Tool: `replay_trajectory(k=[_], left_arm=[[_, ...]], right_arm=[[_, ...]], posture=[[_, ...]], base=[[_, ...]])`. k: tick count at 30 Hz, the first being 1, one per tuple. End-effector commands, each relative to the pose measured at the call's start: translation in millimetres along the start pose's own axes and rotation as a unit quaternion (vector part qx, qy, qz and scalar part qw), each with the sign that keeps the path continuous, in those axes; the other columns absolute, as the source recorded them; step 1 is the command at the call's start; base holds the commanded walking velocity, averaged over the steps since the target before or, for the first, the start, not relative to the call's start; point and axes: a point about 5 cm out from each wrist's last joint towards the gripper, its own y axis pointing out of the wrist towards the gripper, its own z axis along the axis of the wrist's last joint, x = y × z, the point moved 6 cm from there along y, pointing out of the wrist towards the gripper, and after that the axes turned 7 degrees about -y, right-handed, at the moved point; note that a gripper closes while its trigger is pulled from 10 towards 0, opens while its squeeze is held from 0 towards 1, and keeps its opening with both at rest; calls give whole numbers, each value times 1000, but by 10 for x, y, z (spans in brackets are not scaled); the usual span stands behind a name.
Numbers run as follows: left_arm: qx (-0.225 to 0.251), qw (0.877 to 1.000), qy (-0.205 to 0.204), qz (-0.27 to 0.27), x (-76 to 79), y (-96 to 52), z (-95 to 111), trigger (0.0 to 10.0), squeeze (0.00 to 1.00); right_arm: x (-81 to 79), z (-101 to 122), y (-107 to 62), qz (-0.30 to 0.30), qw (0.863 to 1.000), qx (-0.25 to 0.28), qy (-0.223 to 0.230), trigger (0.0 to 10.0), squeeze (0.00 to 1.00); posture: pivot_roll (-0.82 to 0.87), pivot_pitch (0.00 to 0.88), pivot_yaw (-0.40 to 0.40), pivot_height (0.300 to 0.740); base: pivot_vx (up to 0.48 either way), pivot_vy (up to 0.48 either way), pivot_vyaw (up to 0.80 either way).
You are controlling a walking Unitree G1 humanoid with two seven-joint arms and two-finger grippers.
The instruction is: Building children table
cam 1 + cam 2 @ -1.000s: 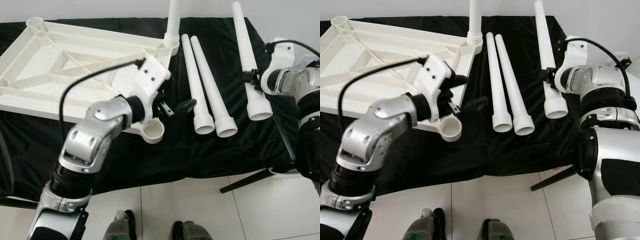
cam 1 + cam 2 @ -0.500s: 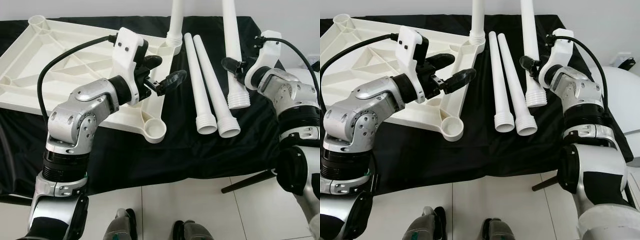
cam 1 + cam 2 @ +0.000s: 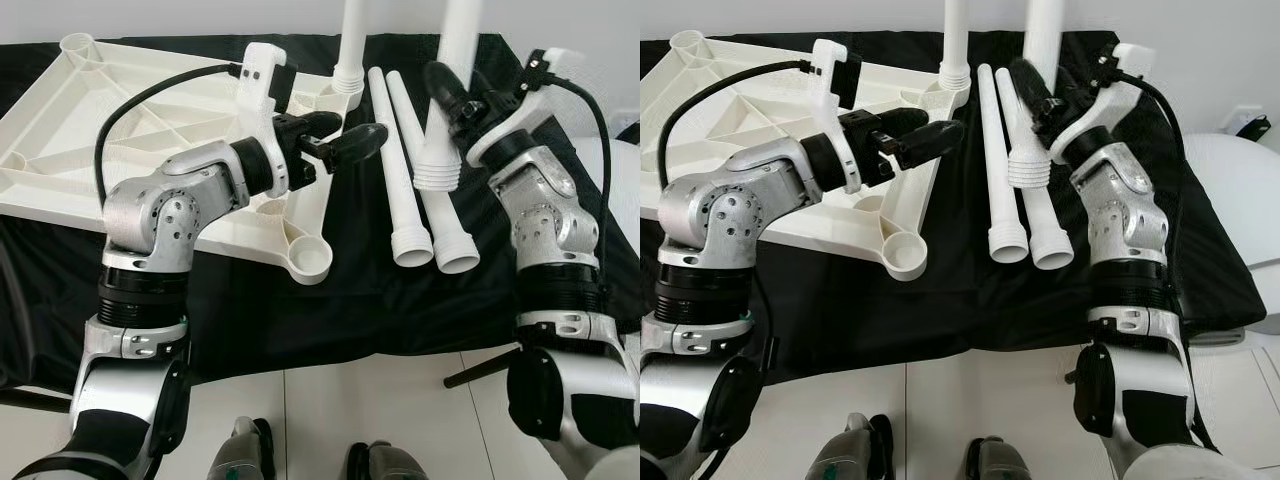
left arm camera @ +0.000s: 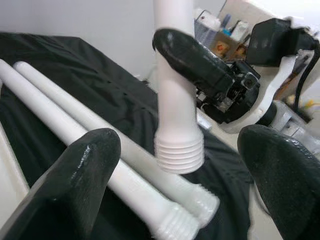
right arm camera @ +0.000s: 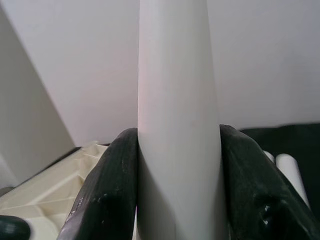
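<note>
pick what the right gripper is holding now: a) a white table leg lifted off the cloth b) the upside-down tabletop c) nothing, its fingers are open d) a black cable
a: the right gripper has its black fingers clamped on a white table leg, whose threaded end hangs above the two legs lying on the black cloth.

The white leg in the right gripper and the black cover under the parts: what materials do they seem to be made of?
The leg looks like moulded plastic, smooth and slightly glossy, with moulded thread rings at its wide end. The right gripper clamps it. The black cover looks like matte woven cloth: it wrinkles and hangs loosely over the edge. The tabletop seems to be the same white plastic, with moulded ribs.
</note>
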Motion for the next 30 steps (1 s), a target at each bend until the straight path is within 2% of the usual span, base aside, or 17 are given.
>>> replay_trajectory(k=[1,2,3,5,7,8,9,12,16,21,27,30], left_arm=[[-4,995,-22,-94,240,27,50,10000,0],[-4,995,-22,-94,240,27,50,10000,0],[5,994,-37,-102,255,37,117,10000,1000],[5,994,-37,-102,255,37,117,10000,1000],[24,992,-49,-115,274,42,277,10000,1000],[24,992,-49,-115,274,42,277,10000,1000],[29,992,-43,-115,268,45,336,10000,0],[34,993,-35,-106,225,49,400,10000,0],[42,994,-37,-93,163,41,451,10000,0],[40,995,-36,-86,133,52,478,10000,0],[48,994,-40,-86,127,87,527,10000,0],[46,992,-51,-102,189,111,529,10000,0]], right_arm=[[-172,22,-10,43,999,15,12,10000,0],[-172,22,-10,43,999,15,12,10000,0],[-251,22,-17,63,998,17,13,10000,0],[-251,22,-17,63,998,17,13,10000,0],[-415,-6,-42,109,994,13,14,10000,0],[-415,-6,-42,109,994,13,14,10000,0],[-511,-36,-75,137,990,7,15,10000,0],[-648,-86,-146,177,984,-6,19,10000,0],[-734,-150,-215,202,979,-21,19,10000,0],[-931,-235,-367,260,964,-43,27,10000,0],[-976,-277,-407,272,961,-53,22,10000,0],[-969,-282,-418,268,962,-56,18,10000,0]], posture=[[9,165,-15,740],[9,165,-15,740],[11,165,-16,740],[11,165,-16,740],[17,160,-24,740],[17,160,-24,740],[19,159,-27,740],[18,154,-29,740],[19,152,-30,740],[17,147,-29,740],[13,145,-27,740],[10,142,-25,740]], base=[[0,0,0],[0,0,0],[0,0,0],[0,0,0],[0,0,0],[0,0,0],[0,0,0],[0,0,0],[0,0,0],[0,0,0],[0,0,0],[0,0,0]])
